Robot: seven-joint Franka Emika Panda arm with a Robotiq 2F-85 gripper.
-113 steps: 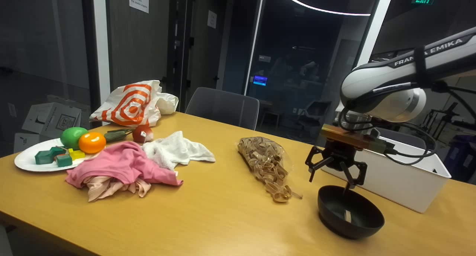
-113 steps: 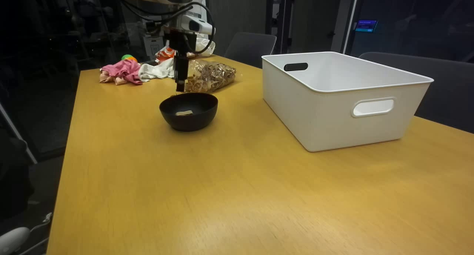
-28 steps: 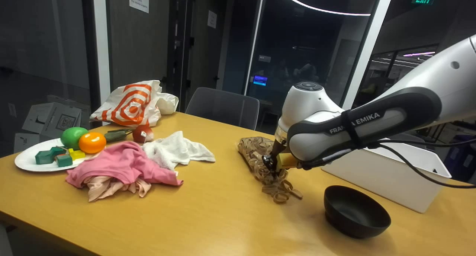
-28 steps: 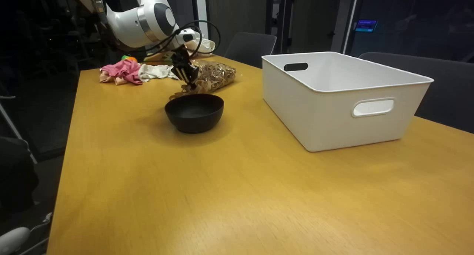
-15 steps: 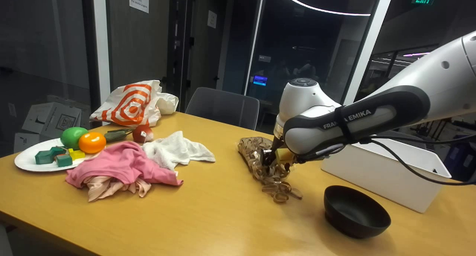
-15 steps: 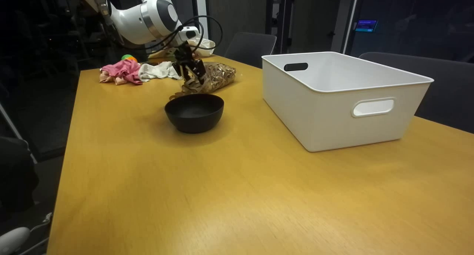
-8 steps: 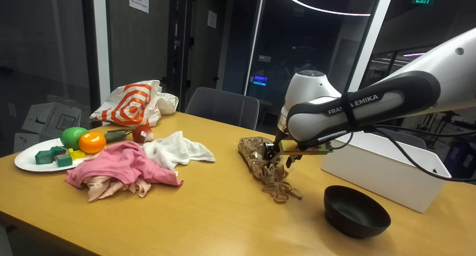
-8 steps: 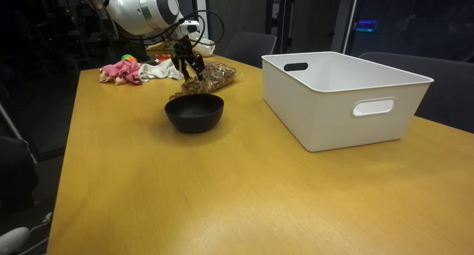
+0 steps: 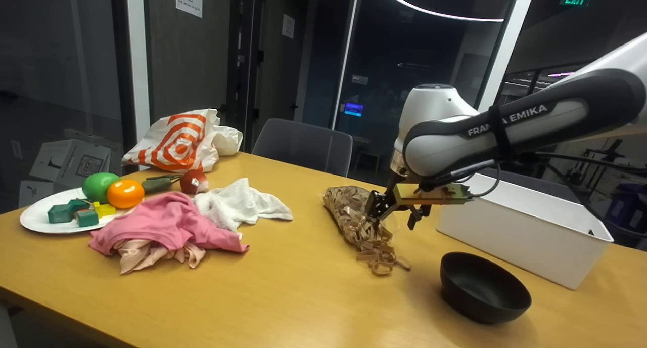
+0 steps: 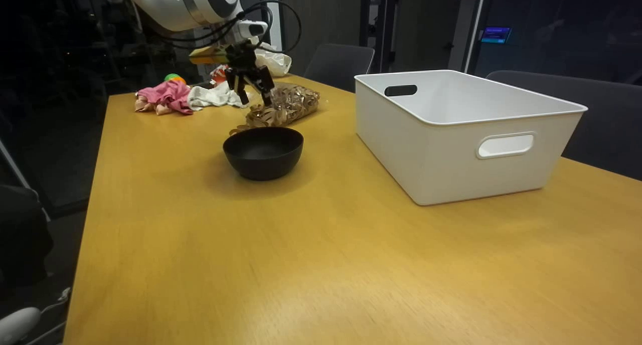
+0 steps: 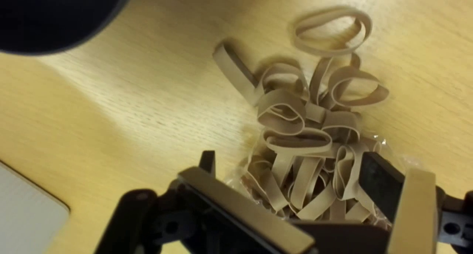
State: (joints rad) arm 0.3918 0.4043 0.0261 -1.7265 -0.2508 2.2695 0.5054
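Note:
My gripper (image 9: 394,222) is open and tilted, its fingers spread just above a clear plastic bag of tan rubber bands (image 9: 353,219). It also shows in an exterior view (image 10: 257,102) over the near end of the bag (image 10: 296,104). In the wrist view the open gripper (image 11: 293,167) has the bagged bands (image 11: 303,180) between and beyond its fingers. Nothing appears held. Several loose bands (image 11: 281,113) spill from the bag's mouth onto the table. A black bowl (image 9: 482,287) stands beside the bands; it also shows in the wrist view (image 11: 55,17).
A white bin (image 9: 525,242) stands behind the bowl. A pink cloth (image 9: 174,221) and a white cloth (image 9: 242,204) lie farther off, near a white plate (image 9: 38,219) with toy food and blocks. A white and orange plastic bag (image 9: 182,140) sits behind.
The gripper moved from the bowl to the rubber-band bag and tilted. The tan strip in the bowl no longer shows. The bowl shifted slightly.

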